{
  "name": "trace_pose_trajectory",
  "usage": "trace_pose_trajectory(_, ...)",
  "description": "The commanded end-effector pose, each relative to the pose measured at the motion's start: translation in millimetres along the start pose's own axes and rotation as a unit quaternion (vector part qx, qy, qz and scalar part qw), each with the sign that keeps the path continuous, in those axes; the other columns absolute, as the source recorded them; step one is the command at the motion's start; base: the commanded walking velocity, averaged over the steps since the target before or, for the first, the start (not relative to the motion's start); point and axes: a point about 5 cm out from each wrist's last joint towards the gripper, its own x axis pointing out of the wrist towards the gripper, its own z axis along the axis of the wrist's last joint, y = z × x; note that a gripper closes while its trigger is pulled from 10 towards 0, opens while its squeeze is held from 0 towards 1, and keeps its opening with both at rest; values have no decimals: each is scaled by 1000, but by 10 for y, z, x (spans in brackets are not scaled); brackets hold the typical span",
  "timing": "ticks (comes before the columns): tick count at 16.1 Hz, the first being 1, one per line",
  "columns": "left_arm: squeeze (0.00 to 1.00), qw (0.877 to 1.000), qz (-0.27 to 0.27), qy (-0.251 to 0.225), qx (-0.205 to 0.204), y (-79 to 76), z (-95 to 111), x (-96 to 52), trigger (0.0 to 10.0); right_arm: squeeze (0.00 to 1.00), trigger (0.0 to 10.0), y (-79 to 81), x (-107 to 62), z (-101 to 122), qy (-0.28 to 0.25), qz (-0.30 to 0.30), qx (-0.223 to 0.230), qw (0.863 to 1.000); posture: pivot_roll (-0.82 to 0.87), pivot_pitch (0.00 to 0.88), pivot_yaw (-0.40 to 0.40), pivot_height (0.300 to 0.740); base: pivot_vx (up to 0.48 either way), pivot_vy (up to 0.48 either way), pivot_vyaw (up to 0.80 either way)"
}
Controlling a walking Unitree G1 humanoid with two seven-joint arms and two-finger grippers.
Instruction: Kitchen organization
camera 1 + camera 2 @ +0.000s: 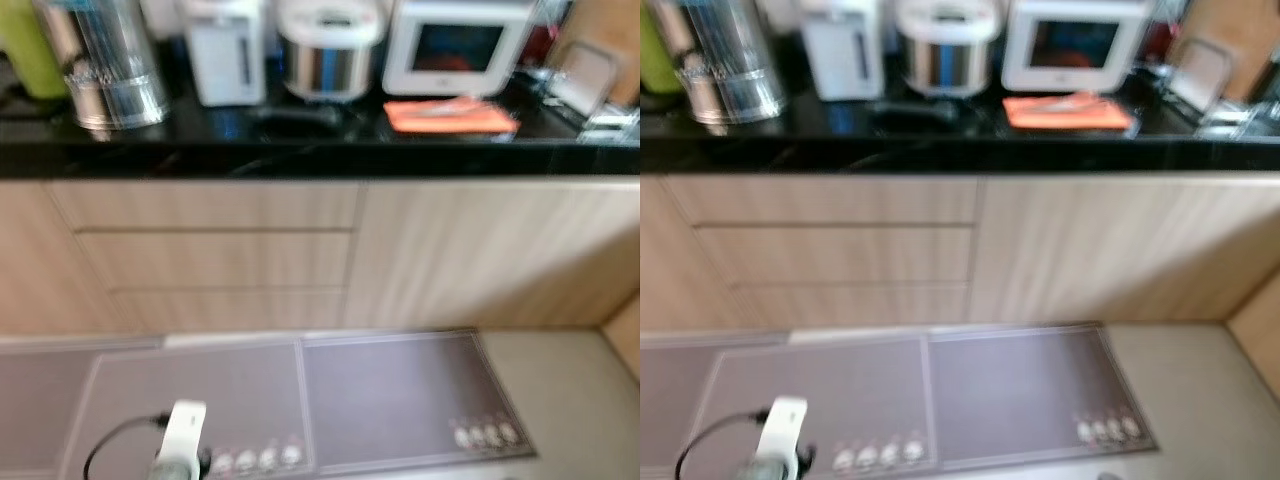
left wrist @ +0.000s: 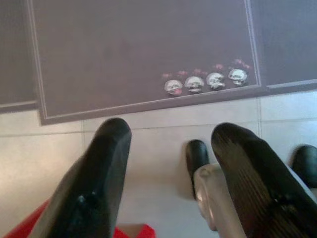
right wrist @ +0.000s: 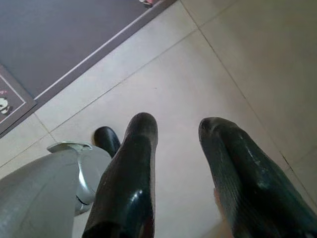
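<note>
Standing back from a black countertop [image 1: 300, 150] above pale wood drawers [image 1: 215, 260]; head views blurred, detail limited. Along the back edge, from the left end: green bottle [image 1: 25, 50], shiny steel canister [image 1: 105, 65], white water dispenser [image 1: 228, 50], steel rice cooker [image 1: 330, 50], small white oven [image 1: 458, 45]. Orange cloth [image 1: 450, 116] lying flat near the front edge, just in front of the oven; a wire rack [image 1: 585, 80] toward the right end. Likeliest item to tidy: the cloth, as a judgement only, since the task names nothing. Expected to handle light, soft and limp, not fragile; apt to drape and slide on the glossy top. Best taken by pinching a raised fold or the nearest edge rather than the flat middle. Something pale on top of it, too blurred to identify. On the floor, grey mats [image 1: 390, 395] with small panda prints along the cabinet base. Left gripper [image 2: 173, 148] hanging low over floor tile beside a mat edge, fingers spread, nothing between them. Right gripper [image 3: 178, 148] likewise over bare tile, fingers apart and empty. Both well away from the countertop.
</note>
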Motion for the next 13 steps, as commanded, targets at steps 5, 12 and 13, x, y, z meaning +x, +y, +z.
trace_pose_trajectory(5, 0, 1000, 10, 19, 13, 71, -119, -17, 10000, 0, 10000, 72, 7, 38, -10, 13, -11, 1000, 30, 0, -54, 740, 0, 128, 0)
trace_pose_trajectory(12, 0, 1000, 4, 13, 12, 36, -110, -15, 10000, 0, 10000, 87, 6, 42, -15, 20, -1, 1000, 30, 0, -55, 740, 0, 0, 463)
trace_pose_trajectory(13, 0, 1000, 3, 14, 12, 36, -111, -16, 10000, 0, 10000, 87, 5, 38, -15, 19, 1, 1000, 30, 0, -55, 740, 0, 0, 0)
